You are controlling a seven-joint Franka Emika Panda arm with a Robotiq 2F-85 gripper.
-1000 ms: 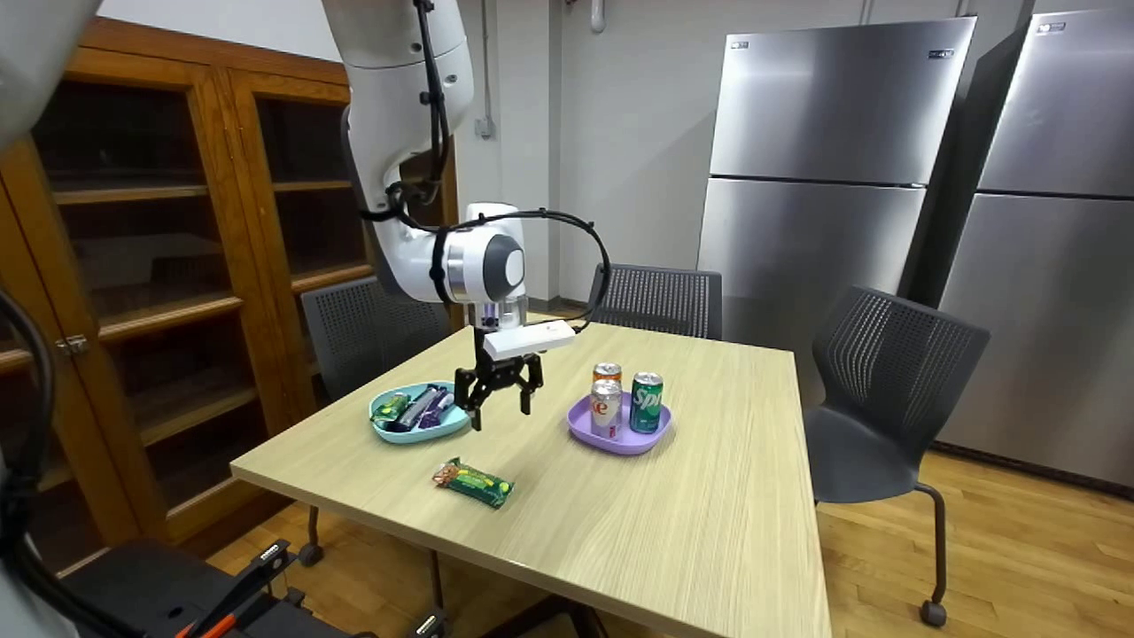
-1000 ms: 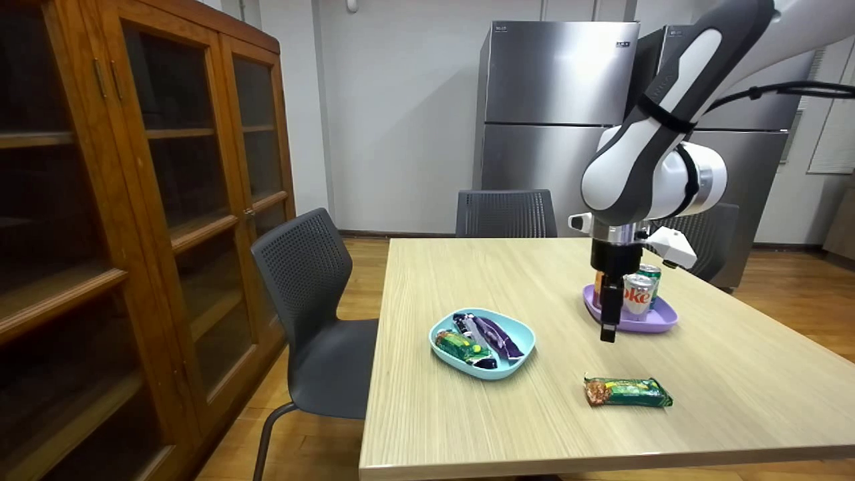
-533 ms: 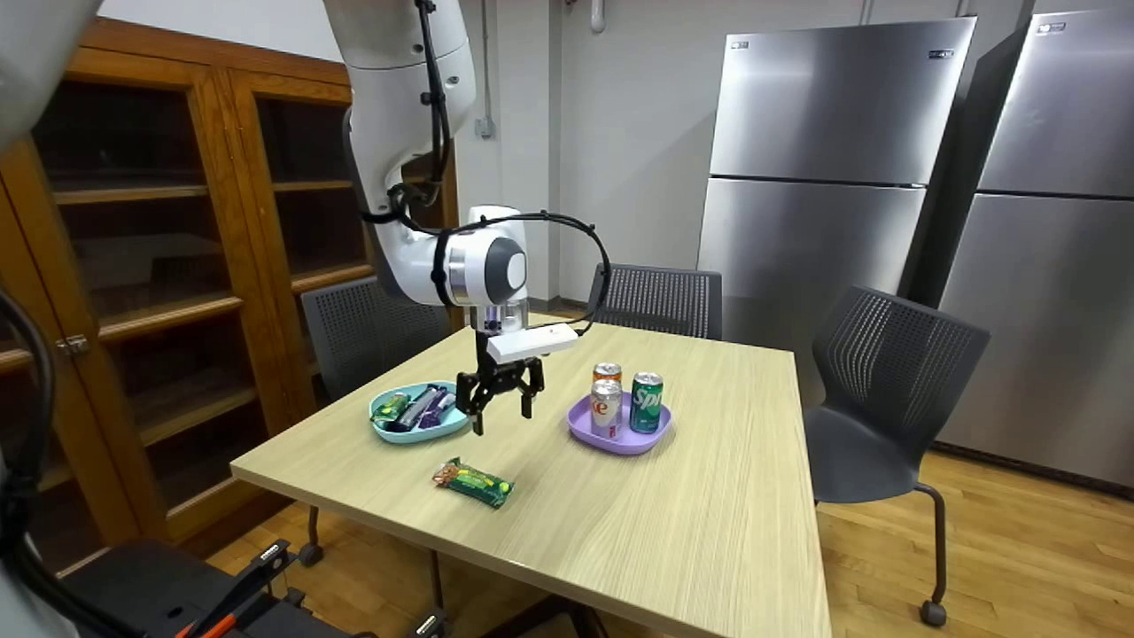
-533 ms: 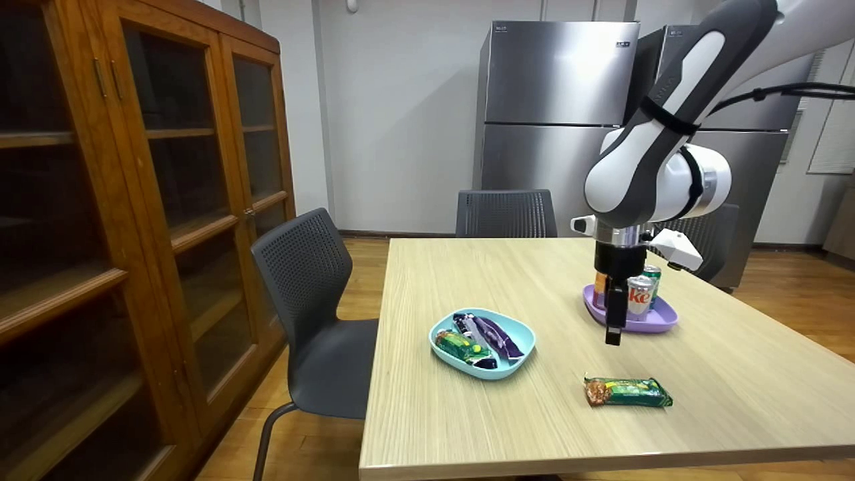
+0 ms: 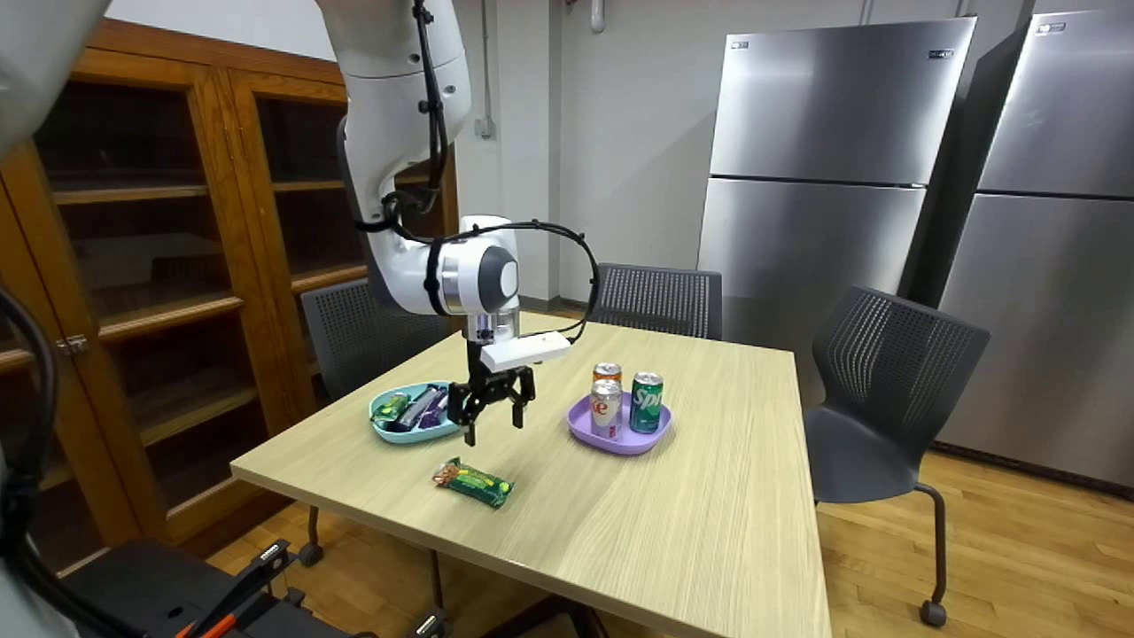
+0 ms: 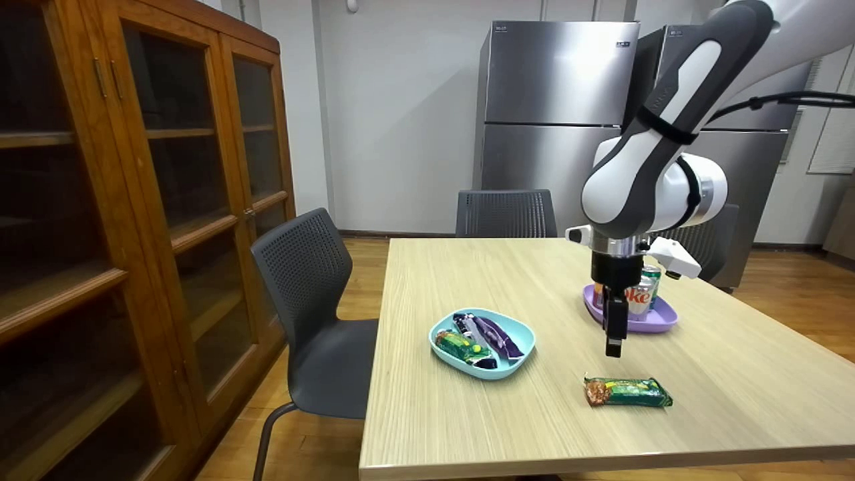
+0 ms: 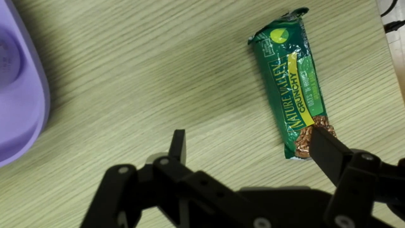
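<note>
Granola bar (image 5: 474,483) near purple tray (image 5: 632,445) of cans (image 5: 606,410)

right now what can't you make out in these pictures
Orange can: lower part hidden by the silver can in an exterior view.
Purple tray: cut off by the left edge of the wrist view.
Loose green bar: part of one end hidden by the open gripper in the wrist view.
Wrapped bars in the blue tray: print too small to read in both exterior views.

snack pkts (image 7: 291,82) 4 | cans (image 5: 646,403) 3 | trays (image 6: 523,334) 2 | tbl (image 5: 709,496) 1 | chairs (image 5: 890,372) 3 | fridges (image 5: 824,221) 2
</note>
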